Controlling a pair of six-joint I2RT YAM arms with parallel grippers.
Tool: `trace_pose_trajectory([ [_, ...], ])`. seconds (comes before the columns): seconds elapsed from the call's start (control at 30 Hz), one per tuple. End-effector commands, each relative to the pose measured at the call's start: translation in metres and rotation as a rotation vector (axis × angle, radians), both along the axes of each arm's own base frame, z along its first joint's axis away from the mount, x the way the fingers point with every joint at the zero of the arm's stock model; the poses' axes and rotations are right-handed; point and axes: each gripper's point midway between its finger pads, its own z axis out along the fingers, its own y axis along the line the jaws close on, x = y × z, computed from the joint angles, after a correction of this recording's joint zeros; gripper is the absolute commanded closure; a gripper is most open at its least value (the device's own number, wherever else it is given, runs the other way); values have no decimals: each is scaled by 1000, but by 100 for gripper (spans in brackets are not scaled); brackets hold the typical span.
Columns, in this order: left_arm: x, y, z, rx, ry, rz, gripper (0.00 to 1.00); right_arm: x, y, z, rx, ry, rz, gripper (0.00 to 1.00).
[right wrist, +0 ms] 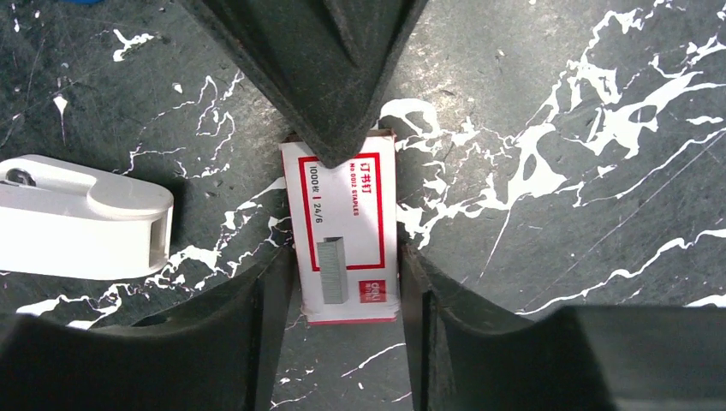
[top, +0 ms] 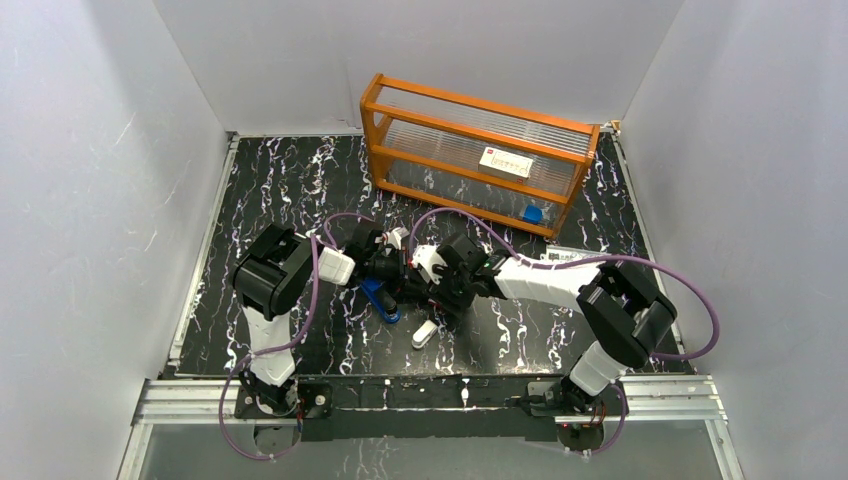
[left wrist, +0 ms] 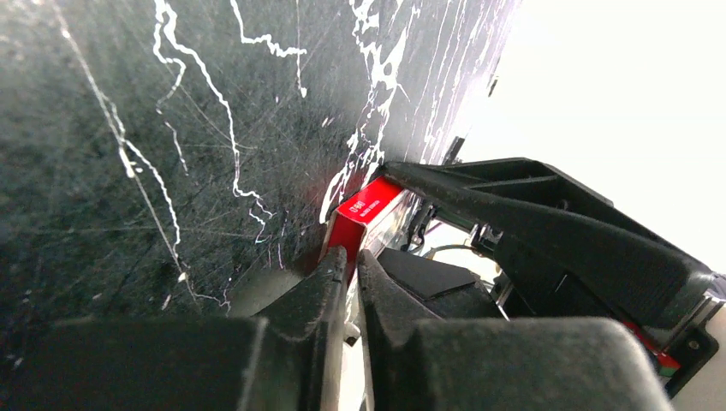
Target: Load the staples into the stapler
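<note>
1. White rounded object lies nearest; the blue stapler is just beyond it.
2. Right gripper straddles the staple box, which lies flat on the table. Fingers are close on both sides; whether they grip it I cannot tell.
3. Left gripper is pinched closed at the box's far end.

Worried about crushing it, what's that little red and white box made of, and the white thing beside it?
Staple box: likely thin cardboard, matte printed face, creased edges. White object: probably moulded plastic, smooth slight sheen, rounded corners.
</note>
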Motion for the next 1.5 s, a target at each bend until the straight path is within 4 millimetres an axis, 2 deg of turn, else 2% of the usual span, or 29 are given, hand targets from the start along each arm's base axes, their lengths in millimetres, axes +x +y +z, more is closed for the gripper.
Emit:
trace_pose_trajectory([
  [0.0, 1, -1, 10, -26, -19, -16, 86, -2, -5, -6, -46, 15, 30, 48],
  [0.07, 0, -1, 9, -29, -12, -22, 83, 0, -2, -7, -39, 15, 29, 53],
  [0.27, -5, -4, 8, -31, -5, -41, 83, 7, 9, -3, 1, -13, 32, 54],
  [0.63, -8, -9, 6, -33, -5, -61, 84, 17, 25, -1, 36, -25, 52, 47],
  [0.83, -4, -7, 4, 7, -29, -48, 95, 19, 25, -3, 25, -15, 48, 45],
  [0.93, -1, -4, 2, 37, -42, -41, 99, 18, 19, -3, 20, -5, 23, 38],
  [1.07, 2, -4, 1, 50, -49, -50, 100, 13, 10, 4, 27, 6, 7, 22],
  [1.23, 5, -2, 3, 50, -58, -48, 99, 10, 5, 19, 59, -4, 2, 15],
  [1.27, 7, -1, 4, 49, -59, -44, 98, 10, 3, 22, 66, -11, -3, 14],
  [1.37, 11, 3, 3, 59, -48, -38, 81, 13, -7, 28, 75, -16, -60, 8],
  [1.47, 13, 7, 4, 58, -51, -37, 78, 13, -16, 30, 69, -16, -93, 4],
])
